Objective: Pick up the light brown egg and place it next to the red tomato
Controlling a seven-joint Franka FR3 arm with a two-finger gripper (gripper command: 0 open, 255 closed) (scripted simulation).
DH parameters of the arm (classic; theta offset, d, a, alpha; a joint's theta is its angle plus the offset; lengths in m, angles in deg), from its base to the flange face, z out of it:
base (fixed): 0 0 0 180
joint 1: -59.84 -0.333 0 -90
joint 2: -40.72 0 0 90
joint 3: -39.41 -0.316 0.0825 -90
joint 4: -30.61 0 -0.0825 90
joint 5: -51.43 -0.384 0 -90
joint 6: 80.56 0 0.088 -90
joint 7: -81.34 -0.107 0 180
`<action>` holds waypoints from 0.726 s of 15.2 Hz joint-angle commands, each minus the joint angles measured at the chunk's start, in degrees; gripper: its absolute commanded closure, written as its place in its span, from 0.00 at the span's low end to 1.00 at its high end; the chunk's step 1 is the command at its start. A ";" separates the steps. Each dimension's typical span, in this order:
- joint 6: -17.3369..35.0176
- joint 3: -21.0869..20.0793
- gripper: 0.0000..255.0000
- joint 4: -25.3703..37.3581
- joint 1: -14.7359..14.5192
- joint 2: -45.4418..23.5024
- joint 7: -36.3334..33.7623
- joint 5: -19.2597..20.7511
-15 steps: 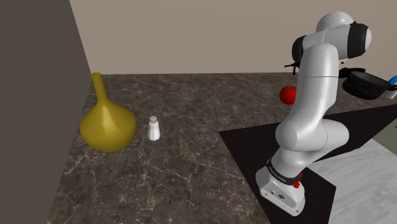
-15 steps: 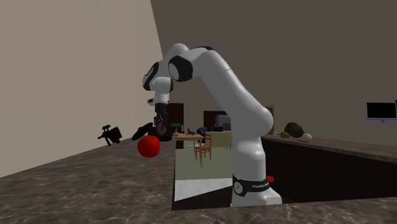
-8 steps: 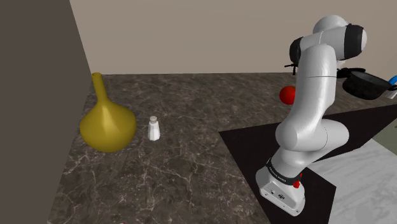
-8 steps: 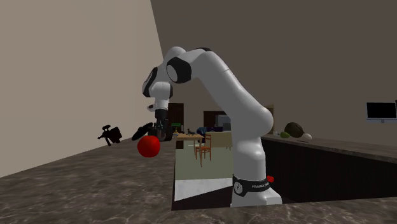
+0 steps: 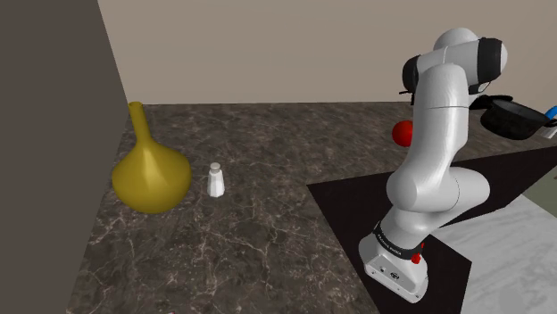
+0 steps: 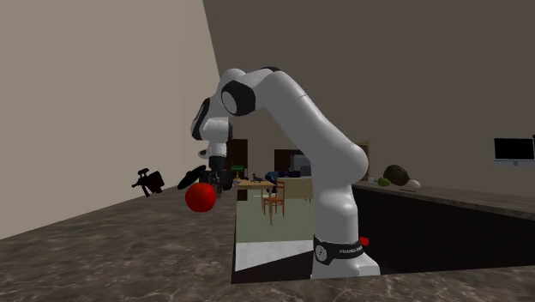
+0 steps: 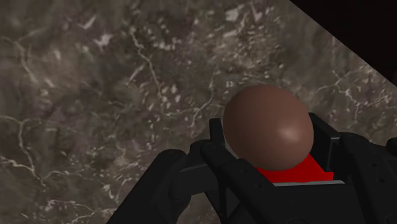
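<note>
Wrist and forearm have come down a little since a second ago; in the second exterior view the gripper [image 6: 216, 176] now hangs slightly lower, by the red tomato [image 6: 201, 196]. In the shoulder view the arm [image 5: 437, 134] has sunk a little lower. Tomato, vase and shaker have not shifted.

Surface: dark marbled counter [image 5: 268, 232], pale veins. A yellow long-necked vase [image 5: 150, 174] stands near the grey-brown wall [image 5: 45, 134], a small white shaker [image 5: 215, 180] just beside it. A black pan [image 5: 509, 116] sits at the shoulder view's far right. Beige wall behind. The second exterior view shows a doorway with a wooden chair [image 6: 273, 200] beyond.

Egg [image 7: 267, 127]: smooth, mid brown, faint sheen on one side. It sits pinched between the two black fingers [image 7: 215, 137], off the counter, with the tomato's red showing directly past it between the fingers. Cannot tell whether egg and tomato touch. A black area cuts the corner past the counter's edge.
</note>
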 commanded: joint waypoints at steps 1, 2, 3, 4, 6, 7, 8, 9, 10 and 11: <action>1.15 -0.49 1.00 -0.76 0.11 -0.63 0.40 -0.62; 1.67 -0.74 1.00 -1.08 0.21 -0.96 0.61 -0.93; 2.18 -1.00 1.00 -1.39 0.32 -1.29 0.82 -1.23; 2.59 -1.22 1.00 -1.63 0.41 -1.56 0.99 -1.48; 2.59 -1.22 1.00 -1.63 0.41 -1.56 0.99 -1.48; 2.59 -1.22 1.00 -1.63 0.41 -1.56 0.99 -1.48; 2.59 -1.22 1.00 -1.63 0.41 -1.56 0.99 -1.48; 2.59 -1.22 1.00 -1.63 0.41 -1.56 0.99 -1.48; 2.59 -1.22 1.00 -1.63 0.41 -1.56 0.99 -1.48; 2.59 -1.22 1.00 -1.63 0.41 -1.56 0.99 -1.48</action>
